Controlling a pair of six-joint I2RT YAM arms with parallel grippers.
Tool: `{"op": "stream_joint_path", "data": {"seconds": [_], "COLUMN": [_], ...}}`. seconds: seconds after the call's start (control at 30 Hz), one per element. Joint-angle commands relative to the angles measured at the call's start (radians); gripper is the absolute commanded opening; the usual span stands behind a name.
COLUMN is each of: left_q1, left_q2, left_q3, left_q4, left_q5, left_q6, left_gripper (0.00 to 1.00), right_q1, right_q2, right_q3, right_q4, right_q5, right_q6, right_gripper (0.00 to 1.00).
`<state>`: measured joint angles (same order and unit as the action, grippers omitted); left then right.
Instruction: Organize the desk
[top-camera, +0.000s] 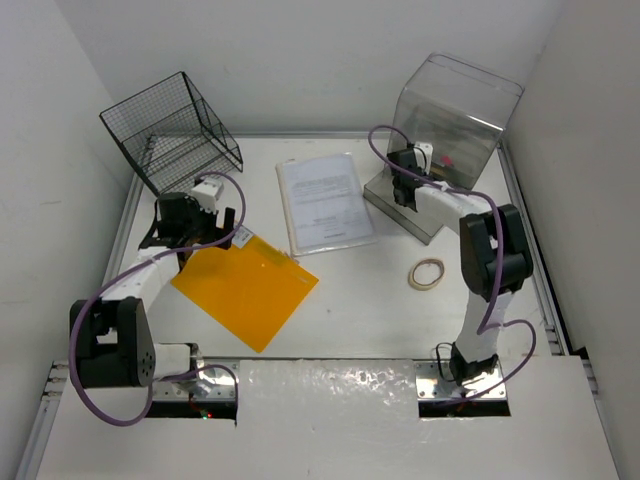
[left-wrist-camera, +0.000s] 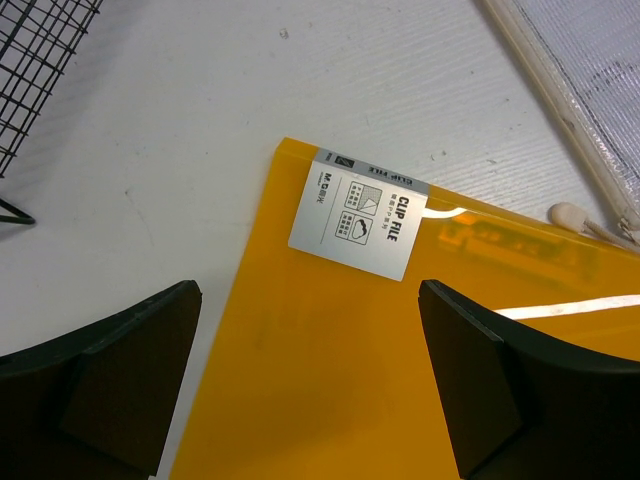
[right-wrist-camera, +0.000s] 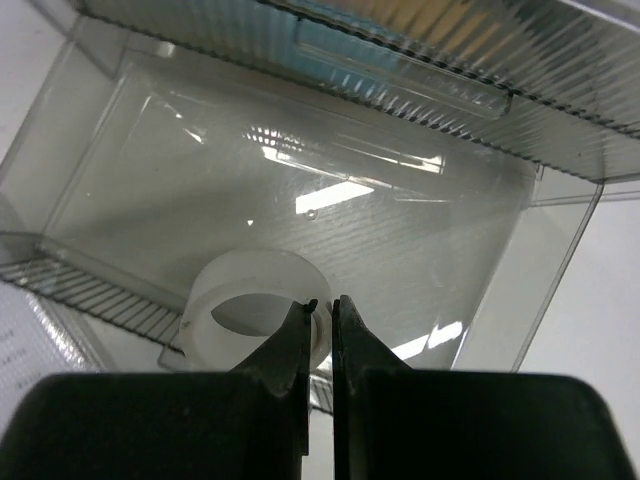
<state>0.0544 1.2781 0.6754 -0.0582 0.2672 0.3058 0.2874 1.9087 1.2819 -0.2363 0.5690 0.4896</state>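
Observation:
On the white desk (top-camera: 380, 300) lies an orange clip file (top-camera: 245, 285) at the left. My left gripper (top-camera: 222, 222) hangs just above its far corner, open, with the file (left-wrist-camera: 330, 380) and its white label (left-wrist-camera: 360, 215) between the wide-apart fingers. At the back right, my right gripper (top-camera: 405, 185) is over the pulled-out clear drawer (right-wrist-camera: 300, 200) of the plastic drawer box (top-camera: 455, 110). In the right wrist view the gripper (right-wrist-camera: 323, 303) is shut on the wall of a white tape ring (right-wrist-camera: 240, 290), one finger inside the ring and one outside.
A black wire rack (top-camera: 175, 130) stands tilted at the back left, its mesh (left-wrist-camera: 40, 60) close to the left gripper. A clear sleeve of papers (top-camera: 322, 200) lies mid-desk. A tan ring (top-camera: 427, 273) lies near the right arm. Silver rails edge the desk.

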Motion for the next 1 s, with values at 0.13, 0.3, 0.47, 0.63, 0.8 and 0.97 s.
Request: {"op": "stream_joint_path", "data": {"seconds": [0.13, 0.3, 0.47, 0.63, 0.8, 0.97], "left_q1": [0.010, 0.010, 0.010, 0.012, 0.012, 0.010], "left_q2": [0.000, 0.001, 0.001, 0.003, 0.001, 0.003], "left_q3": [0.046, 0.047, 0.047, 0.047, 0.049, 0.052], "left_q4": [0.017, 0.014, 0.012, 0.012, 0.008, 0.003], "left_q5": [0.006, 0.006, 0.009, 0.010, 0.013, 0.015], "left_q6": [0.007, 0.009, 0.009, 0.010, 0.007, 0.007], "left_gripper": [0.89, 0.89, 0.89, 0.89, 0.89, 0.89], "right_q1": [-0.031, -0.033, -0.034, -0.031, -0.024, 0.016], "right_q2": [0.078, 0.128, 0.098, -0.016, -0.164, -0.328], "right_q3": [0.062, 0.103, 0.094, 0.037, -0.042, -0.180], "right_q4": [0.054, 0.032, 0.034, 0.026, -0.035, -0.150], "right_q5": [-0.004, -0.063, -0.097, -0.087, -0.136, -0.222], "right_q6": [0.118, 0.112, 0.025, -0.072, -0.193, -0.252], "right_gripper": [0.11, 0.23, 0.37, 0.59, 0.65, 0.58]}}
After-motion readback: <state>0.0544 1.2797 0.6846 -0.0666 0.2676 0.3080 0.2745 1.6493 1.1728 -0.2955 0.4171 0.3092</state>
